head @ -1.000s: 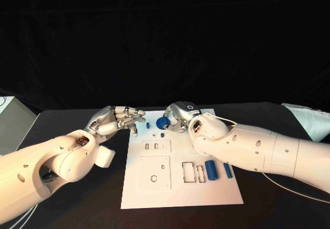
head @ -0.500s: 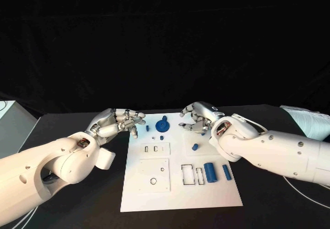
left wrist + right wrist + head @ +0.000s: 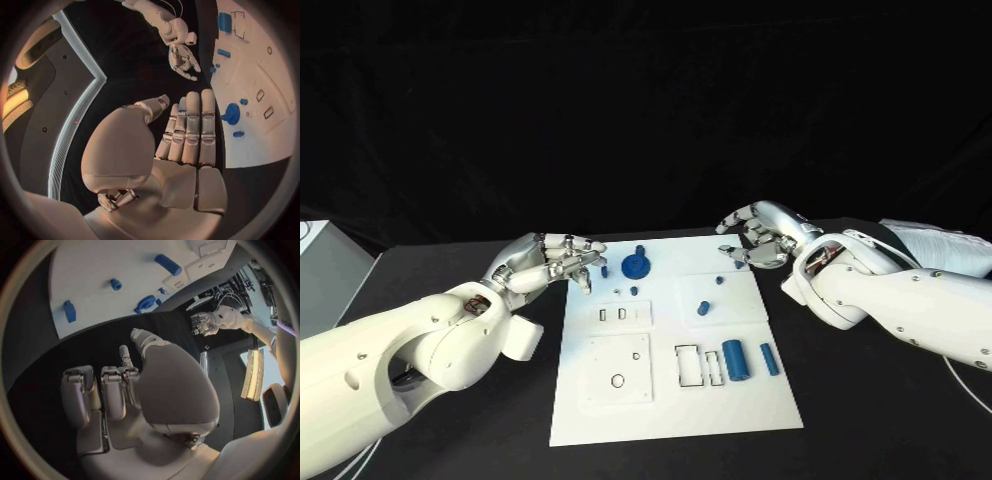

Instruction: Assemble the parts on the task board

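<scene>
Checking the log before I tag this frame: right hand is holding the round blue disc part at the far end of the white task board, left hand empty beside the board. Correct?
Not quite. The right hand holds nothing; the head view shows it off the far right corner of the white task board. The round blue disc part lies untouched on the board's far end. The left hand is empty beside the board, as stated.

The right hand (image 3: 759, 236) moves away from the round blue part (image 3: 638, 265) and now sits off the task board's (image 3: 733, 420) far right corner, empty.
</scene>
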`<state>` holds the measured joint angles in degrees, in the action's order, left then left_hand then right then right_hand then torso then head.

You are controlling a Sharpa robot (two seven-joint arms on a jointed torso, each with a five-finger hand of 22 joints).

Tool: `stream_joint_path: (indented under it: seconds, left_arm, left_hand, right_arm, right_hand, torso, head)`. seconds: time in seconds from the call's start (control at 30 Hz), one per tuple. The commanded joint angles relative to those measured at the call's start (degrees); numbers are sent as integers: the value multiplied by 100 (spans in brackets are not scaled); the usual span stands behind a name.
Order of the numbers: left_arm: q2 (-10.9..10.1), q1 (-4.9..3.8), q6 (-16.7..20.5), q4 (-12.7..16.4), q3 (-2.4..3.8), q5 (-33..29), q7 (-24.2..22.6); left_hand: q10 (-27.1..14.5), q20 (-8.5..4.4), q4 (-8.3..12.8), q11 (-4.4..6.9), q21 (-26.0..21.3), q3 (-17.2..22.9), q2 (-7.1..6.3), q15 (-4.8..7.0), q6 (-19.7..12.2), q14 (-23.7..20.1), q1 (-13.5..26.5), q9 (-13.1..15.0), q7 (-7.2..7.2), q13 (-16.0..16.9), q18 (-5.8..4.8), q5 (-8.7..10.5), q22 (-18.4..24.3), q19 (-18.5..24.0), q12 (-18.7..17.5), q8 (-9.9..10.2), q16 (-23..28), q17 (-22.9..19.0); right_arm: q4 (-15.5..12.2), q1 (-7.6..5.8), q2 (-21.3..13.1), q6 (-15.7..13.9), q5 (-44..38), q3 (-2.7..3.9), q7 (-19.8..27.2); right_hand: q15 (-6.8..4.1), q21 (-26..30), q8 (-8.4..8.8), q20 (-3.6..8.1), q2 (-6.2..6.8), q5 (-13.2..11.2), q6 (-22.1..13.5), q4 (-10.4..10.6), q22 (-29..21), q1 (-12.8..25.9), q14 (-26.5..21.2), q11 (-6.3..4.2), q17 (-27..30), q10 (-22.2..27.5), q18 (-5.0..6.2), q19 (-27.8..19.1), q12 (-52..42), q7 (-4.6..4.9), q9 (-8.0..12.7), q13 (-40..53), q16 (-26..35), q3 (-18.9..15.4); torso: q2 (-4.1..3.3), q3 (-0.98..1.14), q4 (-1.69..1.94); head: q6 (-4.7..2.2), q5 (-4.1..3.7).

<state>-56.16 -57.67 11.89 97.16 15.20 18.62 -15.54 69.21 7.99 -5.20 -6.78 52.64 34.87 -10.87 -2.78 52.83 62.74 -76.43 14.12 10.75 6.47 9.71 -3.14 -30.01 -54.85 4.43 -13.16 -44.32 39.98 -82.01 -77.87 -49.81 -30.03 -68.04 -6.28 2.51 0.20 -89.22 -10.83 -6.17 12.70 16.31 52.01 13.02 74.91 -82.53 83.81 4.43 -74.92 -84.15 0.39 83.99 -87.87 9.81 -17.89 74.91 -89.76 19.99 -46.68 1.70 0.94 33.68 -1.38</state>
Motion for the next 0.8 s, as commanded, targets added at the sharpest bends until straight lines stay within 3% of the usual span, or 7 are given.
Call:
stream_joint_path:
  seconds: [0.03,0.1,0.23,0.33,0.5,0.67,0.8]
  left_arm:
    - [39,26,-127,-2,4,-26,-56]
    - [68,38,-135,-11,4,-26,-57]
    - [101,58,-147,-25,4,-26,-54]
    - [111,65,-148,-26,4,-26,-48]
    - [112,70,-153,-27,4,-22,-42]
    - [102,73,-145,-38,4,-19,-34]
    - [92,74,-151,-34,4,-8,-22]
  left_hand:
    - [-46,10,22,1,-36,15,24,12,-40,-41,47,7,16,6,79,4,6,32,-27,23,17,-8]
    - [-47,10,22,1,-36,15,24,13,-40,-39,47,7,16,6,79,4,6,32,-28,23,16,-8]
    - [-51,10,25,1,-34,15,25,14,-43,-28,46,7,16,6,81,4,6,30,-29,25,12,-8]
    - [-51,10,25,1,-33,15,25,14,-43,-25,46,8,16,5,81,4,5,29,-30,26,11,-8]
    - [-56,11,28,1,-27,16,28,16,-45,-4,47,9,16,5,82,4,4,24,-31,27,2,-7]
    - [-58,11,32,1,-18,16,31,17,-47,19,48,11,16,6,84,4,1,17,-31,29,-9,-6]
    - [-58,11,33,1,-13,17,34,18,-46,32,49,13,17,6,84,4,-1,12,-31,29,-16,-5]
  right_arm:
    - [74,-3,-114,545,109,0,452]
    - [94,-2,-207,661,89,-1,460]
    - [190,-1,-299,765,9,-2,414]
    - [300,0,-300,818,-101,-4,335]
    - [525,43,-210,931,-254,-17,204]
    - [676,98,-80,973,-352,-23,133]
    - [784,117,6,1016,-386,-25,88]
  right_hand:
    - [31,-41,44,-19,95,-53,11,-30,1470,-1,619,40,-1508,-292,-27,580,43,-18,-1,1221,-24,22]
    - [45,-31,80,-26,110,-174,-40,-23,1460,16,619,56,-1508,-250,-24,574,80,5,8,1180,-24,13]
    - [59,-33,125,-37,121,-247,-104,-36,1462,-2,619,72,-1508,-218,-25,575,109,21,20,1150,-24,12]
    - [65,-24,147,-43,124,-265,-135,-37,1453,-4,619,80,-1508,-199,-22,570,126,30,25,1132,-24,7]
    - [71,-17,164,-47,128,-288,-157,-32,1446,3,619,86,-1508,-189,-20,566,135,37,29,1122,-24,-5]
    - [74,0,175,-51,127,-285,-171,-44,1428,-18,619,88,-1508,-178,-15,556,144,39,32,1112,-24,-2]
    - [76,-1,184,-53,131,-280,-181,-53,1429,-32,619,90,-1508,-181,-16,557,142,41,34,1115,-24,-3]
  torso:
    - [2,7,-10]
    - [-3,-1,-4]
    - [-2,10,-14]
    - [-1,14,-31]
    - [-16,4,2]
    - [-22,7,9]
    - [-47,12,43]
  head:
    - [-26,-119]
    - [-60,-177]
    - [-68,-236]
    - [-66,-227]
    - [-29,-218]
    - [3,-189]
    - [29,-203]
